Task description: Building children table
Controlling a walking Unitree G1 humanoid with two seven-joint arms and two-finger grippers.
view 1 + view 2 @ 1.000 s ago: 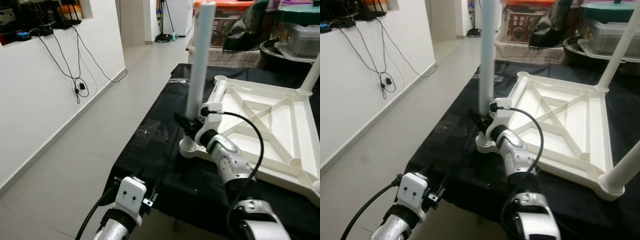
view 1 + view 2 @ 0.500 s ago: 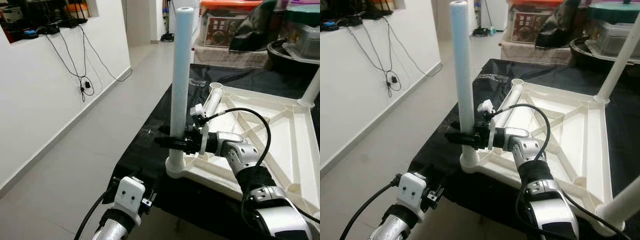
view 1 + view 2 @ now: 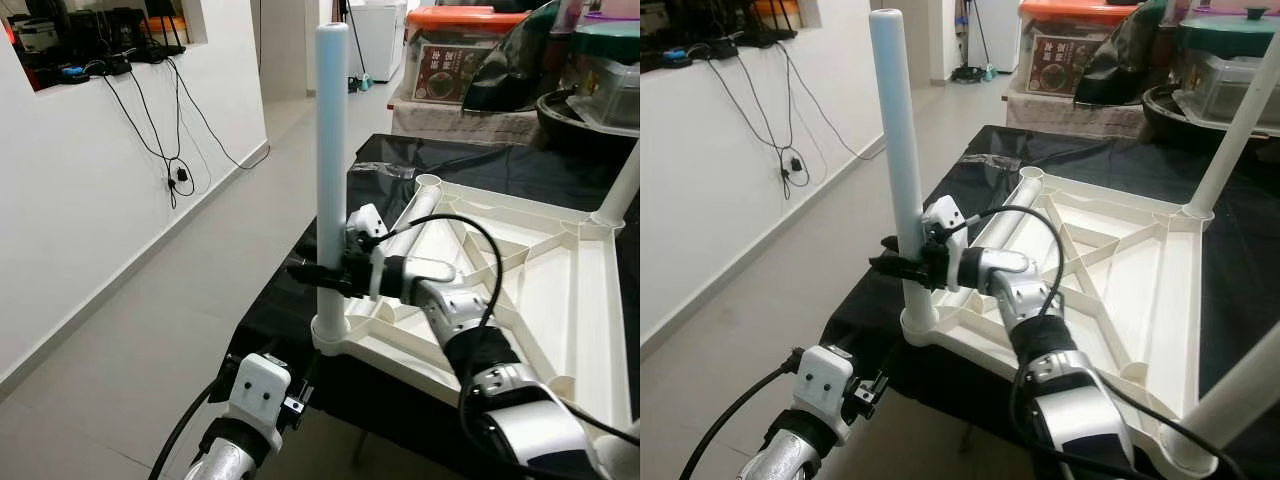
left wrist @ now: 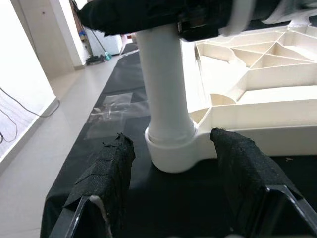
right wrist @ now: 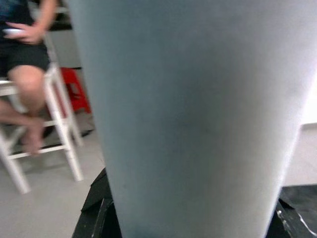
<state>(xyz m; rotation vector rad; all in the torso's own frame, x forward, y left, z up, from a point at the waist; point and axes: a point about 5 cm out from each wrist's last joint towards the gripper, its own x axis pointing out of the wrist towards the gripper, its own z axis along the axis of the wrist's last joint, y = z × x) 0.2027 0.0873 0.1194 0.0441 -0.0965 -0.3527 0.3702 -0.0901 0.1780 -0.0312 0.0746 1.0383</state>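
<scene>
While nearest the camera, left tool (image 3: pixel 262 392) hangs low at the bench's near edge, black fingers (image 4: pixel 106 171) spread apart with nothing between them, aimed at the corner socket (image 4: pixel 172 148) just ahead. Beyond it, on the black-covered bench (image 3: pixel 300 268), lies the upturned white plastic tabletop (image 3: pixel 1120 250), ribbed underside up, near corner at the bench's edge. Rising upright from that corner socket: one white table leg (image 3: pixel 896 150), seated or nearly so, though how deep cannot be told. Clamped around the leg's lower part, a little above the socket, right tool (image 3: pixel 902 268), reached across from the silver forearm, fingers closed on the tube from either side. Further along the tabletop's left rail, an open socket (image 3: pixel 1031 173) not yet filled; at the far right corner, another leg (image 3: pixel 1230 130) standing, and a third (image 3: pixel 1230 400) slanting across the near right. Farther still, storage boxes and a pot at the bench's far end; seen past the leg from the right wrist, a seated person's legs (image 5: pixel 25 84) on a white stool. Judged light and stiff, hollow smooth plastic, likely slippery under the pads; best gripped low near the socket, as now, for pressing straight down without levering the light tabletop off the bench.
</scene>
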